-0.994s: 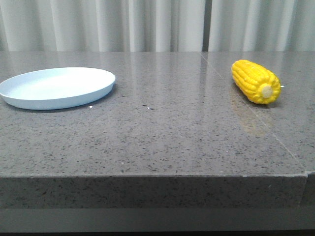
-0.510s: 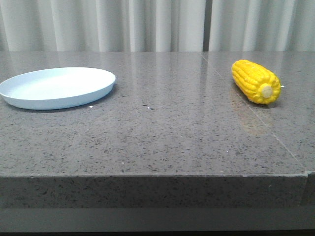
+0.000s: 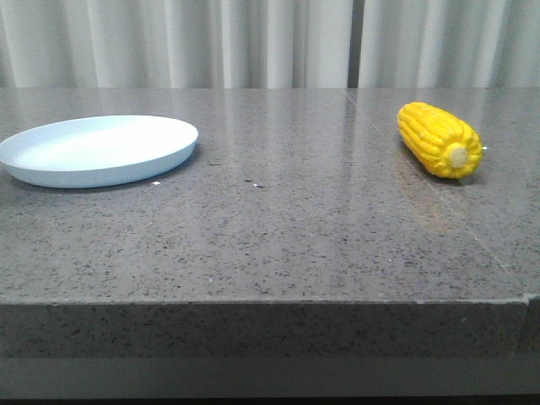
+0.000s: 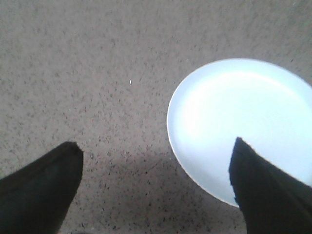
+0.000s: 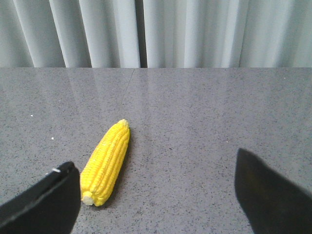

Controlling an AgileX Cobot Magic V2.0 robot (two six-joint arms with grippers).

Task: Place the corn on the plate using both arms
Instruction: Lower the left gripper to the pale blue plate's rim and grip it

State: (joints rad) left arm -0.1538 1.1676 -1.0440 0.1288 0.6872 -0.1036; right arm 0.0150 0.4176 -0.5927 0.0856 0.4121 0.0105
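Over on the left of the grey speckled table (image 3: 278,219) sits the plate (image 3: 99,149), pale blue-white, flat on the stone and bare. Above it hangs the left gripper (image 4: 155,187), seen only from its own wrist camera: two dark fingers (image 4: 41,185) spread wide apart with nothing between them but table and plate rim. One fingertip is over the bare stone, the other overlaps the plate's edge in that view (whether it touches the plate, I cannot tell).

Moving across the middle, it is open tabletop, with a thin seam running through the stone toward the right-hand side and white curtains (image 3: 270,42) hanging behind the far edge.

Now the right side: the corn (image 3: 440,139) lies on its side on the table, well apart from the plate, its pale cut end turned toward the front camera. The right gripper (image 5: 156,190) is also wide open and holding nothing; in its wrist view the cob lies between the two dark fingers, close to the left one, and clear of both.
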